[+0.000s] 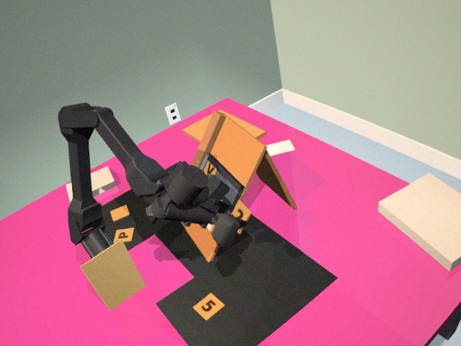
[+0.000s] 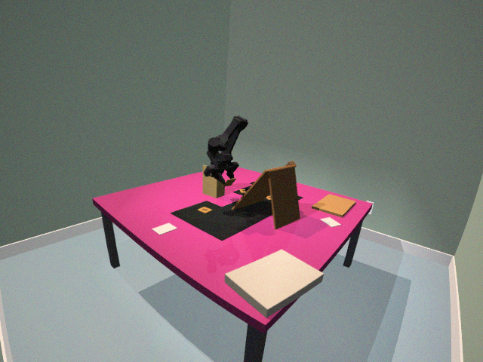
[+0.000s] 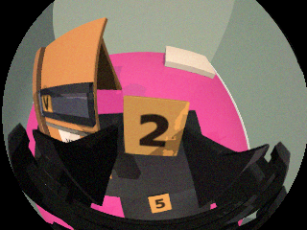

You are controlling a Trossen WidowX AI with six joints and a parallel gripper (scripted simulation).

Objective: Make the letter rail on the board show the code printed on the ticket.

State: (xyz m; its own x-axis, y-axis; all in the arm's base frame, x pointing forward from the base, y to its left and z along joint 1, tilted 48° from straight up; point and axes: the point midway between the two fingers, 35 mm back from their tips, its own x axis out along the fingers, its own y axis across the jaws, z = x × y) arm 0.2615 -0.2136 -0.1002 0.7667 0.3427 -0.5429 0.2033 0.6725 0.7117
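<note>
My gripper is shut on the 2 tile, which reads upright in the wrist view. It holds the tile in the air, off the right side of the sloping board and clear of the dark rail. The V tile sits at the rail's left end, with bare rail to its right. The white ticket below the rail is mostly hidden by a finger; a V shows on it.
The 5 tile lies on the black mat. The P tile and an orange tile lie near the arm's base. A tan block stands beside the base. A cream slab lies near a table corner.
</note>
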